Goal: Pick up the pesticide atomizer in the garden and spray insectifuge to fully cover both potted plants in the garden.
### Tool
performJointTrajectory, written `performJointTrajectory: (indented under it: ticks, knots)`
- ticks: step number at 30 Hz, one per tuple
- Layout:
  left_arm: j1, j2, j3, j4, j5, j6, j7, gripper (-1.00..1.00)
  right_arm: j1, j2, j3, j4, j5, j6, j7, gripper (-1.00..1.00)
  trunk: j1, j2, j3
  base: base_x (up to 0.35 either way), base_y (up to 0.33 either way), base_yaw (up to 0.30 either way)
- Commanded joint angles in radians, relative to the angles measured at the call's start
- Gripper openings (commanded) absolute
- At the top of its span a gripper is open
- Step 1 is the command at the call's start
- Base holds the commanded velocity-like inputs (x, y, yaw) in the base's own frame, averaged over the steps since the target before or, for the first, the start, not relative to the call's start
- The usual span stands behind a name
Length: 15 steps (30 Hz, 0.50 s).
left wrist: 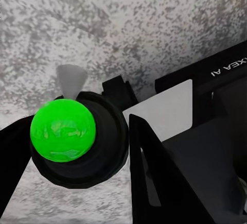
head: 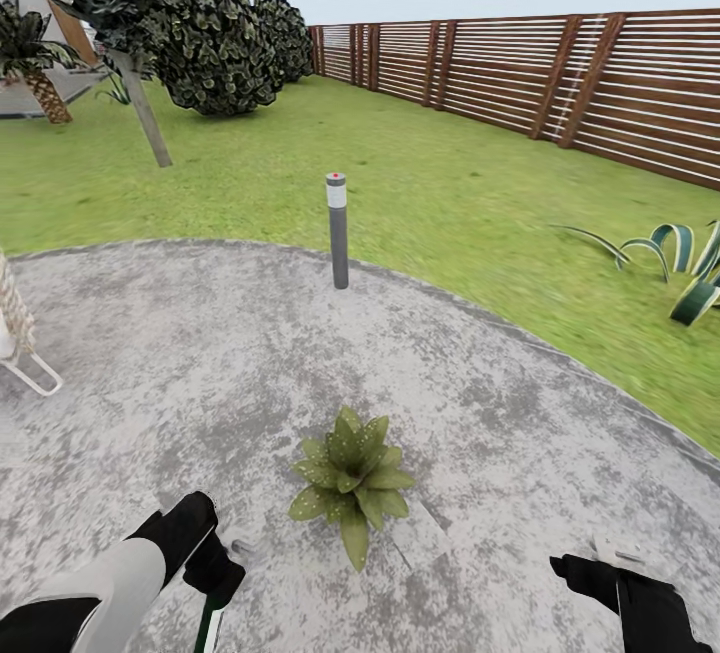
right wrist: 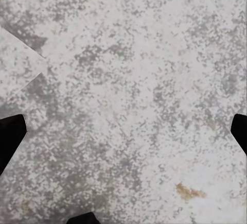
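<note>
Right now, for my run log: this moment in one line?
left pincer: shut on pesticide atomizer | right pincer: open, over patio | potted plant: between arms

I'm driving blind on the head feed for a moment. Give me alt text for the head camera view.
A potted plant with light-green pointed leaves sits on the round grey paved patio just ahead, between the robot's two dark arms. Behind it a grey bollard lamp stands at the patio edge, with lawn, a dark bush and a brown slatted fence beyond.

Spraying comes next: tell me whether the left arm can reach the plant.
Probably yes: the plant stands on bare paving right beside the left pincer, which holds the atomizer; nothing lies between.
</note>
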Motion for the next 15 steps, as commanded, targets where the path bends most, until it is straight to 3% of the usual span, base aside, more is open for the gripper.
performJointTrajectory:
  ticks: [1,9,15]
  knots:
    - [0.0,0.0,0.003,-0.002,-0.009,0.004,-0.007,-1.0,-0.001,0.0,-0.004,-0.002,0.009,0.002,0.009,1.0,0.0,0.0,-0.001,0.0,0.0,0.251]
    - [0.0,-0.001,0.003,-0.003,-0.009,0.003,-0.007,-1.0,-0.001,0.001,-0.004,-0.002,0.009,0.002,0.009,1.0,0.0,0.0,-0.001,0.0,0.0,0.237]
    - [0.0,0.0,0.003,-0.003,-0.009,0.005,-0.006,-1.0,-0.001,0.001,-0.004,-0.002,0.009,0.002,0.009,1.0,0.0,0.0,-0.001,0.021,-0.026,0.03]
